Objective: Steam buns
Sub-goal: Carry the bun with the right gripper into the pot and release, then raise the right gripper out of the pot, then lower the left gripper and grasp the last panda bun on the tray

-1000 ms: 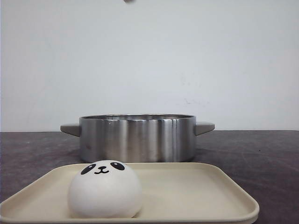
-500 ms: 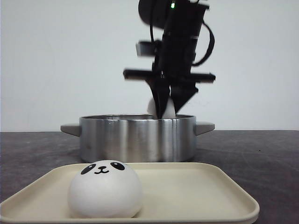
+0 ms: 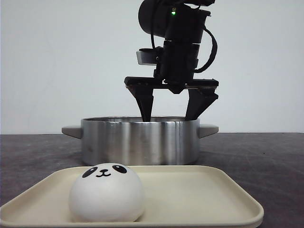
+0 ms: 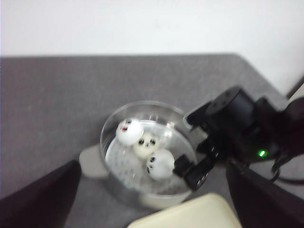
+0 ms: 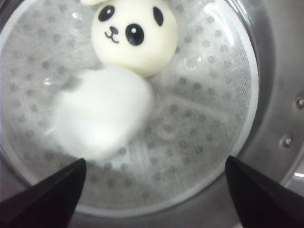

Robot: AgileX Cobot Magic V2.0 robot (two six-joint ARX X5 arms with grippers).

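Just beyond the spread tips of the right gripper (image 5: 152,190), a blurred white bun (image 5: 99,111) lies on the perforated steamer liner (image 5: 199,118), touching neither finger; its face cannot be made out. Past it, touching it, sits a sharp panda-faced bun (image 5: 135,35), and only a cut-off sliver of a third bun (image 5: 99,1) shows at the frame edge. From the left wrist view three buns cluster inside the steel pot (image 4: 111,142), with the right gripper's jaws wide apart and empty below the rim. From the front, the pot wall hides everything inside and swallows the fingertips (image 3: 146,116). Well clear of both grippers, the fourth bun (image 3: 106,192) rests on the cream tray (image 3: 213,190) before the pot. Only dark finger edges of the left gripper (image 4: 152,199) show, spread wide, holding nothing.
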